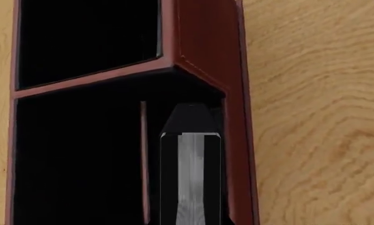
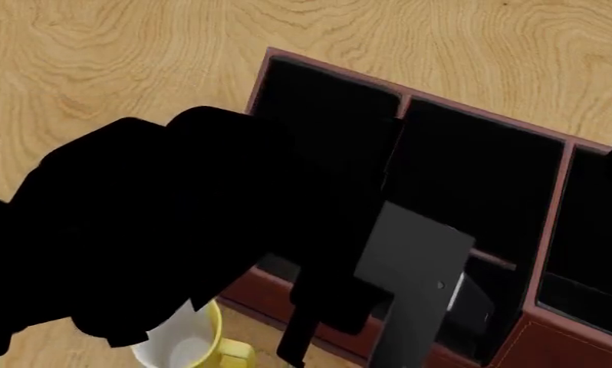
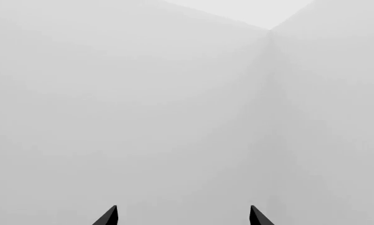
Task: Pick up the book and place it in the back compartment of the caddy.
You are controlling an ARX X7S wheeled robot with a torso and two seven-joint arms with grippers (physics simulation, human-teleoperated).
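Note:
The caddy [image 2: 554, 339] is a dark red-brown box with black-lined sections on the wooden table. My left gripper [image 2: 332, 303] is shut on the book [image 2: 413, 261], a thin dark slab held on edge over the caddy's near side. In the left wrist view the book [image 1: 190, 178] shows its white page edge. It points down into a narrow section between a thin divider [image 1: 143, 154] and the caddy's outer wall [image 1: 212, 42]. I cannot tell whether the book touches the bottom. My right gripper [image 3: 183, 216] is open and empty, facing a blank pale wall.
A white-and-yellow mug [image 2: 189, 345] stands on the table just in front of the caddy, under my left arm. My left arm [image 2: 162, 230] hides much of the caddy's near left part. Bare wooden table [image 2: 112, 69] lies beyond the caddy.

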